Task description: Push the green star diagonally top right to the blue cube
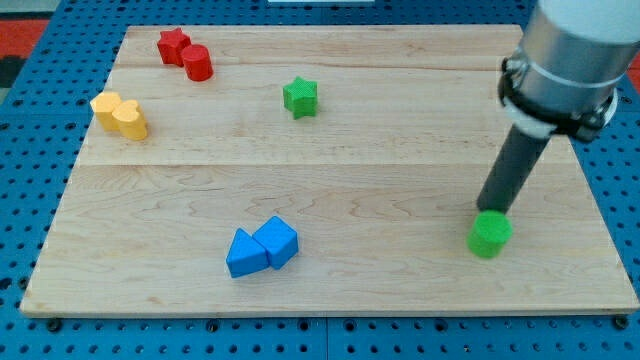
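A: Where is the green star (299,97)?

B: On the table (400,290), toward 12 o'clock, standing alone. The blue cube (277,241) sits toward 6 o'clock, touching a second blue block (244,254) at its 9 o'clock.

A: End effector?

B: A bare rod, no jaws, so nothing opens or closes. My tip (489,212) rests at the 12 o'clock edge of a green round block (489,235), at 4 o'clock on the table, well apart from the star.

A: Risks?

B: Judgement only: a careless start could shove the green round block; an off-centre contact could spin the star aside; overshoot could knock the blue pair.

A: Containers?

B: None. Red star (173,45) with red cylinder (197,63), and two yellow blocks (119,113), sit at 10 o'clock.
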Robot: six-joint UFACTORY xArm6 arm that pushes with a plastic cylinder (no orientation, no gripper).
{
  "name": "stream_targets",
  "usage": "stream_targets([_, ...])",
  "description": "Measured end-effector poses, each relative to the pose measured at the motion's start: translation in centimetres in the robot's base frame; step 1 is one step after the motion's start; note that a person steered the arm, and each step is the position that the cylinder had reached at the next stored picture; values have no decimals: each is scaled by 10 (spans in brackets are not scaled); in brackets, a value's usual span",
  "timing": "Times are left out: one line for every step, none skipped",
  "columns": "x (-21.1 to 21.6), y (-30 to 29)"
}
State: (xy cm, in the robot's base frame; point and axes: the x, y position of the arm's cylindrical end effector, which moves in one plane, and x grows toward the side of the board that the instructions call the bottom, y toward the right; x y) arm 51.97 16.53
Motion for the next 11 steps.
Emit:
stream_targets([-72,-5])
stream_targets([-158,-41])
stream_targets([-209,-102])
stream_targets([-220,-111])
stream_targets([-220,-175])
stream_targets([-183,-207])
stream_targets([-140,-145])
stream_targets([-131,-189])
stream_targets([-173,-246])
stream_targets([-106,-257])
stream_targets([-81,-193])
